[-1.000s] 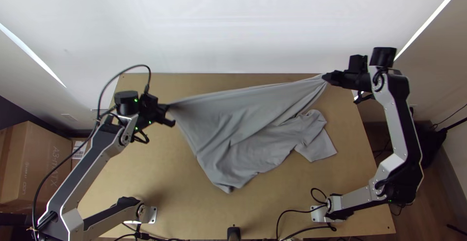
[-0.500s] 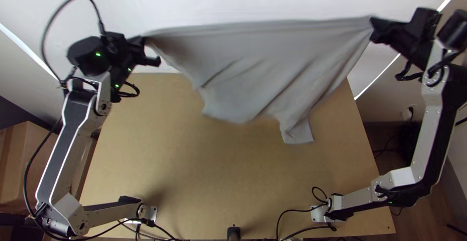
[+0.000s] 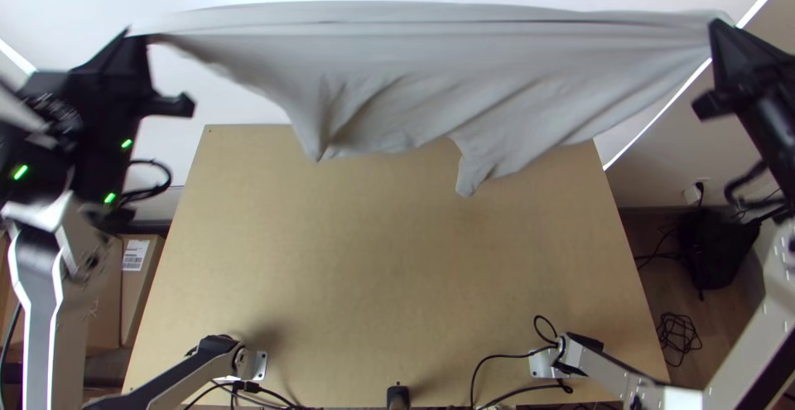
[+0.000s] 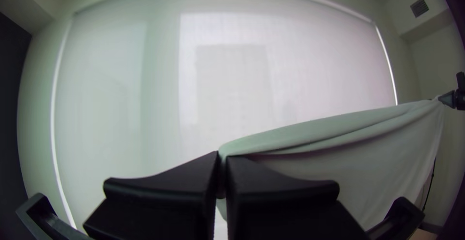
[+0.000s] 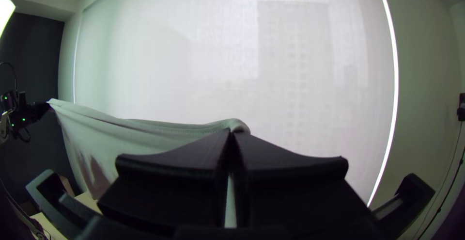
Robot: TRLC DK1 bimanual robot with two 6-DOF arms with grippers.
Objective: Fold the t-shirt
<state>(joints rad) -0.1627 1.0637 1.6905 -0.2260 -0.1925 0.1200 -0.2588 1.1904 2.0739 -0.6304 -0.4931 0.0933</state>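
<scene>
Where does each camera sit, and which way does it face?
Top view: high over the table, looking steeply down; left arm and right arm show.
Left wrist view: on that wrist, facing the blind; left tool at bottom.
Right wrist view: on that wrist, facing the blind; right tool at bottom.
Both wrist views share the blind and t-shirt.

Left arm (image 3: 37,298): raised, seen outside the table's (image 3: 373,269) left edge
Left gripper (image 3: 135,36): high, seen beyond far left corner, fingers closed
Right arm (image 3: 758,344): raised, seen outside right edge
Right gripper (image 3: 719,27): high, seen beyond far right corner, fingers closed
</scene>
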